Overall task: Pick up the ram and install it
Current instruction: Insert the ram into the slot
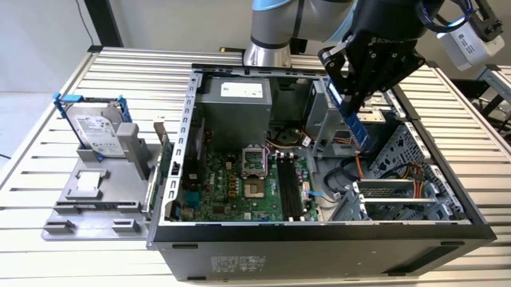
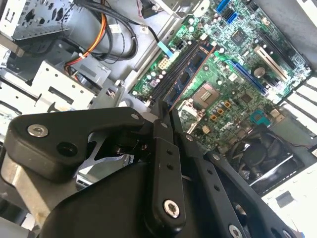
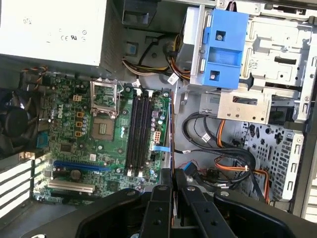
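Note:
In the exterior view my gripper [image 1: 349, 95] hangs over the open computer case [image 1: 319, 230] and is shut on the ram [image 1: 359, 128]. The ram is a thin stick with a bluish face; it points down and hovers above the case's right half, beside the drive cage. The first wrist view shows the ram edge-on, a thin line [image 2: 190, 79] [image 3: 170, 134] running out from between the black fingers [image 2: 161, 148] [image 3: 158, 208]; the second shows its bluish face at a slant. The long black memory slots [image 1: 289, 188] [image 3: 138, 131] lie on the green motherboard [image 1: 224, 191], to the exterior view's left of the ram and below it.
A silver hard drive in a blue bracket [image 1: 97, 128] stands on a grey holder outside the case, at the exterior view's left. Inside are the power supply [image 1: 239, 101], the CPU socket [image 3: 104, 106], a blue bracket [image 3: 223, 47], orange and black cables [image 3: 233, 158] and a metal drive cage [image 1: 395, 191].

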